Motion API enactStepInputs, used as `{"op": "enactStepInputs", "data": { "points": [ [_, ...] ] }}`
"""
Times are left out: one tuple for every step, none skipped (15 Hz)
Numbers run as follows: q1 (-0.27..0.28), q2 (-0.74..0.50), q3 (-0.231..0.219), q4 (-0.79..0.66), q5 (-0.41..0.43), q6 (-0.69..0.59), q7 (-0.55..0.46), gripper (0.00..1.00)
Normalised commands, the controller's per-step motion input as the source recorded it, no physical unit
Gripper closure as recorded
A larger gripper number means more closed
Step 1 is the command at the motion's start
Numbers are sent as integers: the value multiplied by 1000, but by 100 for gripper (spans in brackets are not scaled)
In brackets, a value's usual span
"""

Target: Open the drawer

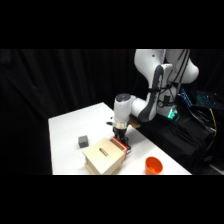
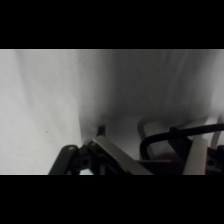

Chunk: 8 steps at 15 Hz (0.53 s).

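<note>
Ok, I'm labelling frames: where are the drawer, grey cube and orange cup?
drawer (image 1: 121,145): side view, its reddish front.
grey cube (image 1: 83,142): side view, its top face.
orange cup (image 1: 153,165): side view, its rim.

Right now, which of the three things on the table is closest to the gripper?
The pale wooden box with the drawer: the gripper sits right at its drawer side. The grey cube and orange cup stand apart.

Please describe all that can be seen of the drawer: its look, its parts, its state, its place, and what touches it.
The drawer sits in a small pale wooden box with a dark top slot, near the table's front edge. It stands slightly pulled out, showing reddish inside. Its black wire loop handle shows in the wrist view. The gripper is right at it; actual contact cannot be told.
</note>
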Motion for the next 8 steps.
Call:
{"op": "enactStepInputs", "data": {
  "points": [
    [84,-346,-196,-391,-134,-77,-12,0],
    [84,-363,-202,-378,-145,-94,-13,0],
    [109,-382,-225,-362,-167,-117,2,0],
    [139,-405,-248,-340,-196,-147,16,0],
    [174,-415,-267,-317,-219,-165,45,0],
    [208,-435,-274,-295,-243,-206,78,0],
    [257,-465,-285,-297,-282,-229,136,0],
    [254,-462,-264,-271,-311,-247,170,0]
  ]
}}
